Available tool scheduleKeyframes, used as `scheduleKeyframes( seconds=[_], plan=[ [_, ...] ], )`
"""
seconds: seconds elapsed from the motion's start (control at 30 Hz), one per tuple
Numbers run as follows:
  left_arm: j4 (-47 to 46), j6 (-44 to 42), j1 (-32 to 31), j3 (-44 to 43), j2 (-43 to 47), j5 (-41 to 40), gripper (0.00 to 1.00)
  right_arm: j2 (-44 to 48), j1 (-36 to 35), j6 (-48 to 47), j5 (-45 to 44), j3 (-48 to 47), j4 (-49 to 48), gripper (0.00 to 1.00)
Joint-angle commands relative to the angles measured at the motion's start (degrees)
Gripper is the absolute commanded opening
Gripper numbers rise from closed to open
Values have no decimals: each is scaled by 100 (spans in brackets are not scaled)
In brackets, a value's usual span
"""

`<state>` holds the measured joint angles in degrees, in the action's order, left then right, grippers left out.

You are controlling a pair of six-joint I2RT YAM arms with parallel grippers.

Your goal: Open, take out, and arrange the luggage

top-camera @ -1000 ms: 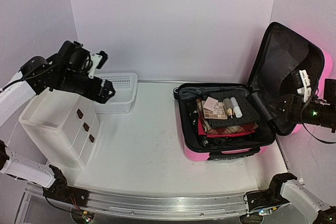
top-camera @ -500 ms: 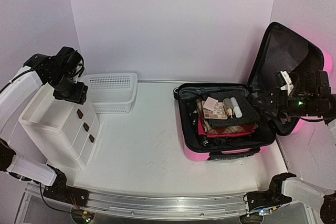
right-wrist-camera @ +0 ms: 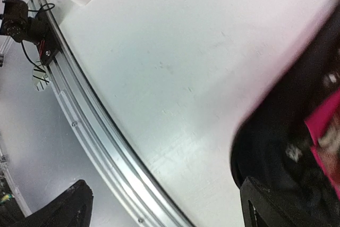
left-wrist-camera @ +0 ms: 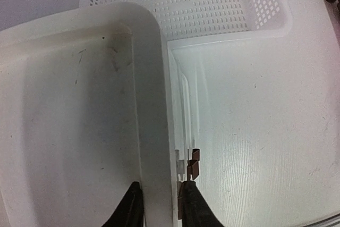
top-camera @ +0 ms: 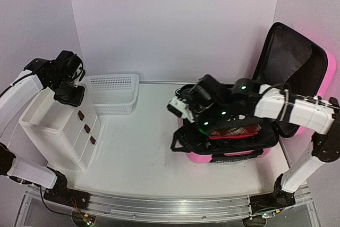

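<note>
Nothing readable in any of my views. No legible text, brand, number or sign on the luggage, the drawer unit or the basket. My right wrist view is too blurred for any print to be made out.
</note>
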<state>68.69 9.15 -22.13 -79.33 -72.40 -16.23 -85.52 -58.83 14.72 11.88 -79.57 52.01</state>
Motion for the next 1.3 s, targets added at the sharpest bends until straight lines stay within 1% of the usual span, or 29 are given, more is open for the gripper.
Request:
scheduleKeyframes(
  seconds=[0.0, 0.07, 0.2, 0.3, 0.43, 0.53, 0.6, 0.7, 0.77, 0.87, 0.93, 1.0, 1.1, 1.27],
  plan=[
    [375, -184, 6, 199, -85, 1122, 21, -1072, -525, -649, -417, -739, -1574, 98],
    [382, -235, 7, 202, -61, 1385, 17, -1724, -651, -814, -290, -1089, -2091, 98],
    [377, -259, 3, 271, 13, 2022, 14, -2957, -805, -858, -293, -1826, -2952, 98],
    [368, -188, 7, 327, 66, 2486, 11, -3687, -925, -901, -413, -2040, -3808, 98],
    [299, 21, 5, 352, 108, 2809, 10, -4479, -980, -846, -649, -2051, -5078, 98],
    [122, 155, 7, 398, 172, 3206, 9, -4947, -1000, -770, -761, -2151, -5907, 94],
    [45, 221, 7, 388, 197, 3284, 9, -5262, -1044, -786, -861, -2372, -6152, 89],
    [-36, 293, 1, 350, 202, 3354, 9, -5676, -1087, -698, -933, -2695, -6424, 85],
    [-102, 320, 2, 341, 201, 3491, 9, -5902, -1087, -599, -936, -2904, -6523, 78],
    [-156, 344, -1, 343, 198, 3570, 9, -6233, -1087, -578, -1002, -3327, -6520, 72],
    [-175, 342, 7, 367, 200, 3512, 9, -6413, -1087, -587, -1025, -3547, -6527, 70],
    [-178, 334, 3, 399, 202, 3450, 9, -6535, -1088, -557, -964, -3721, -6545, 65],
    [-196, 341, 7, 450, 217, 3449, 9, -6642, -1092, -482, -913, -3934, -6537, 53],
    [-242, 342, 5, 507, 242, 3403, 9, -6508, -1087, -466, -891, -3828, -6545, 24]
  ],
)
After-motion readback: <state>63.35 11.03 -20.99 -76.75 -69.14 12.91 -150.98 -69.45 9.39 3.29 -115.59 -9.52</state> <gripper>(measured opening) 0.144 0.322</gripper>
